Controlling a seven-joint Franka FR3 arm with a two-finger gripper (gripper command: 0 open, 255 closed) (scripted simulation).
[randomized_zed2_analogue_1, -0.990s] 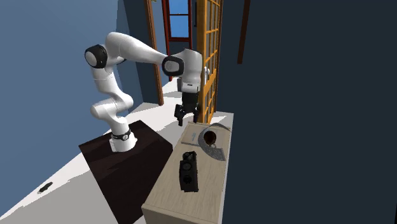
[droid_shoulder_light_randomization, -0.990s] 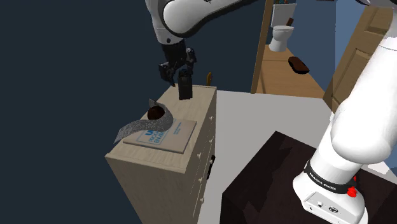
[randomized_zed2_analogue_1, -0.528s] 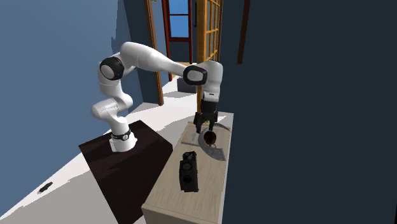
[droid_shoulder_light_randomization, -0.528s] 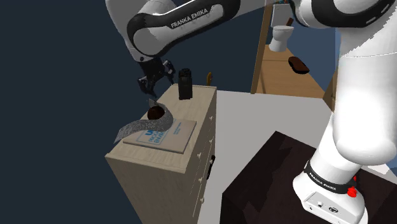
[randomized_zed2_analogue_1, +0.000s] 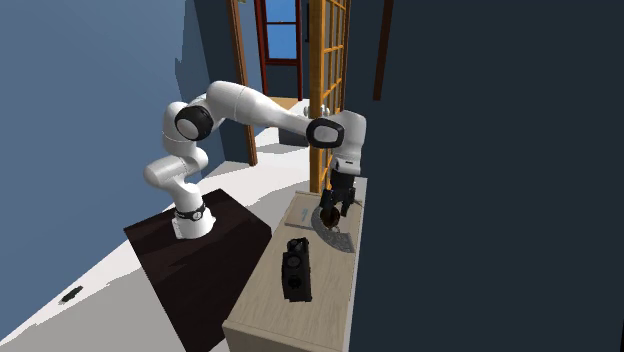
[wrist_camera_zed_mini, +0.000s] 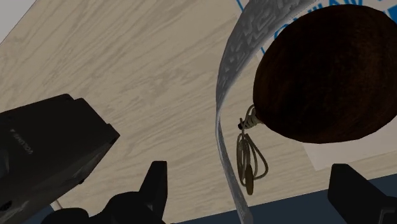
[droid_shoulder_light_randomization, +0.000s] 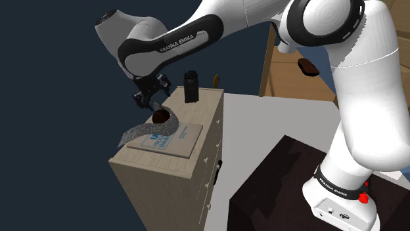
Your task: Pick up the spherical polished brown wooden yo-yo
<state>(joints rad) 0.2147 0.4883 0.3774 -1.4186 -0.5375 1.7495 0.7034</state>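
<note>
The round, dark brown wooden yo-yo (droid_shoulder_light_randomization: 159, 116) is sitting ungrasped on the light wooden dresser (droid_shoulder_light_randomization: 161, 190), left of centre in the shoulder view. The jaws are hovering spread apart just above it, so closing and lifting are remaining.

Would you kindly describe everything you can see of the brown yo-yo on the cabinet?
The yo-yo is a dark brown, near-round ball with faint wood grain. A thin tan string is knotted to its side and lies looped on the light wooden cabinet top. A curved grey patterned strip arcs close beside it, and a white sheet with blue lettering lies under or just behind it. The open end effector hovers above, not touching it.
</note>
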